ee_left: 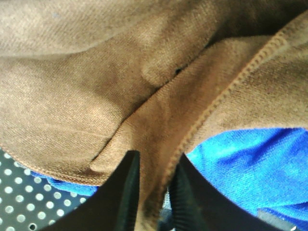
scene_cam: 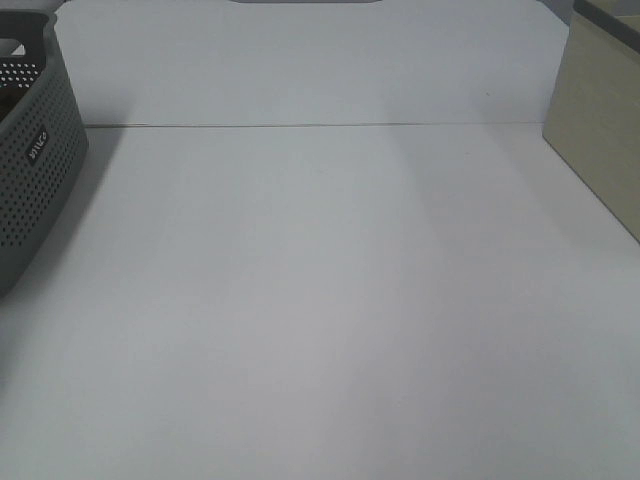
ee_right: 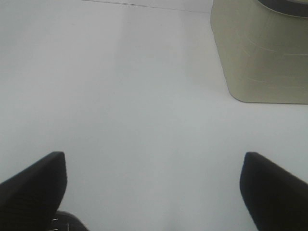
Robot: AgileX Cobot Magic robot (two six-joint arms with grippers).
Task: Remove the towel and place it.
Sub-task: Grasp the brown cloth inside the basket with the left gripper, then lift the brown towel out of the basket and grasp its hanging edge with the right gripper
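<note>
In the left wrist view the brown plush towel (ee_left: 120,82) fills most of the picture, folded and rumpled over a blue cloth (ee_left: 255,163). My left gripper (ee_left: 154,168) has its black fingers closed on a fold of the towel near its stitched hem. The grey perforated basket (scene_cam: 35,160) stands at the left edge of the exterior view, and its holed wall shows under the towel in the left wrist view (ee_left: 24,197). My right gripper (ee_right: 154,178) is open and empty above the bare white table (scene_cam: 320,300). Neither arm shows in the exterior view.
A beige box (scene_cam: 600,120) stands at the right edge of the table; it also shows in the right wrist view (ee_right: 262,57). A thin seam line (scene_cam: 320,125) crosses the table at the back.
</note>
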